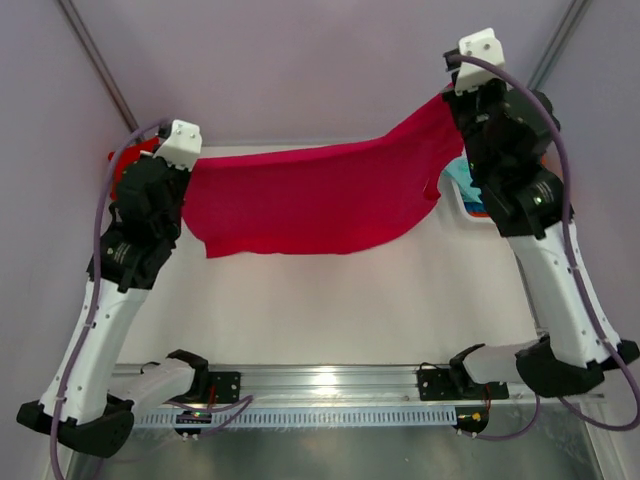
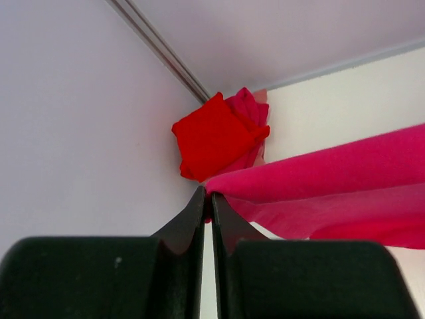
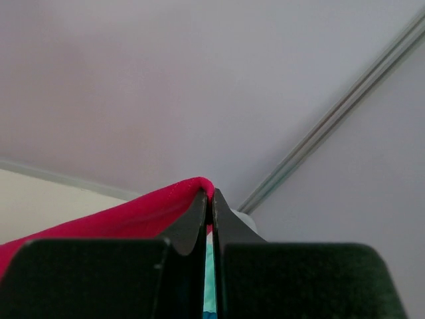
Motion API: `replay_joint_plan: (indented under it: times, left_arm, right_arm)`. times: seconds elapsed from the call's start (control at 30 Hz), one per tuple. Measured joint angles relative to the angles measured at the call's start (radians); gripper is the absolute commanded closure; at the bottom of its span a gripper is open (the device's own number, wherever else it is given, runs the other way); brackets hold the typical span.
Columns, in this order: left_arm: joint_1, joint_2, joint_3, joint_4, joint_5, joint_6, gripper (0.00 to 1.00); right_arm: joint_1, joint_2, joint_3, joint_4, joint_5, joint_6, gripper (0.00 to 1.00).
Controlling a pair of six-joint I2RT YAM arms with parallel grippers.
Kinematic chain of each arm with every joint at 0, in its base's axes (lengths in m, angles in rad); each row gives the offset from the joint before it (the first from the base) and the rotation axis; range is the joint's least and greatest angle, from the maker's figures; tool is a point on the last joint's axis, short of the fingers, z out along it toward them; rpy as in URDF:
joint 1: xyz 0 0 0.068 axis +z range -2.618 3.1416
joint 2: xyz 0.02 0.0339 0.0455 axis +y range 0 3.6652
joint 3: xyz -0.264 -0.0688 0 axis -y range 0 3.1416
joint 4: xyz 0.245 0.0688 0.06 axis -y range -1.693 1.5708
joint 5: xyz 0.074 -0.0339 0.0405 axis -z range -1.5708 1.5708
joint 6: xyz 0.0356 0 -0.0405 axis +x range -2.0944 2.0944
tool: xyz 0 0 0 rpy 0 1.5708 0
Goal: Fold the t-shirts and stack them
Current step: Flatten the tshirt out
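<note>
Top view, crimson-pink soft cloth t-shirt [image 1: 310, 205] slung between both arms over white table [image 1: 330, 310], right end higher, left wrist view, left gripper [image 2: 207, 197] pinching its edge, folded red cloth t-shirt [image 2: 212, 136] in far corner, right wrist view, right gripper [image 3: 211, 197] clamped on pink hem.

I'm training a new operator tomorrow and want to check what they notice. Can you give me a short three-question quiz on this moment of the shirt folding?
1. True or false: the crimson-pink t-shirt lies folded flat on the table.
2. How many grippers pinch that shirt? A) none B) one C) both
3. Fill in: the folded red t-shirt sits in the far ____ corner of the table.
Key:
1. False. It hangs stretched between the arms.
2. C. The left gripper and right gripper are each shut on an edge.
3. left
</note>
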Motion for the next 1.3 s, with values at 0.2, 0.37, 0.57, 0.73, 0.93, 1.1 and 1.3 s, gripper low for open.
replay_joint_plan:
  times: [0.2, 0.37, 0.57, 0.73, 0.93, 1.1, 1.3]
  left_arm:
    - [0.0, -0.108, 0.092, -0.069, 0.029, -0.025, 0.92]
    - [0.0, -0.195, 0.136, -0.099, 0.043, -0.03, 0.91]
    - [0.001, -0.261, 0.155, -0.146, 0.085, -0.055, 0.91]
    - [0.014, -0.306, 0.15, -0.185, 0.137, -0.071, 0.91]
    - [0.019, -0.35, 0.15, -0.202, 0.185, -0.074, 0.9]
    - [0.031, -0.365, 0.143, -0.217, 0.26, -0.076, 0.76]
    - [0.032, -0.377, -0.029, -0.218, 0.41, -0.105, 0.01]
  right_arm:
    - [0.072, -0.2, 0.016, -0.122, -0.047, 0.035, 0.97]
    - [0.074, -0.291, 0.02, -0.196, -0.105, 0.063, 0.97]
    - [0.075, -0.344, 0.043, -0.288, -0.226, 0.111, 0.97]
    - [0.074, -0.379, 0.091, -0.373, -0.394, 0.15, 0.97]
    - [0.032, -0.44, 0.162, -0.431, -0.541, 0.187, 0.97]
    - [0.0, -0.488, 0.17, -0.426, -0.61, 0.207, 0.97]
    - [-0.005, -0.474, 0.087, -0.412, -0.631, 0.211, 0.97]
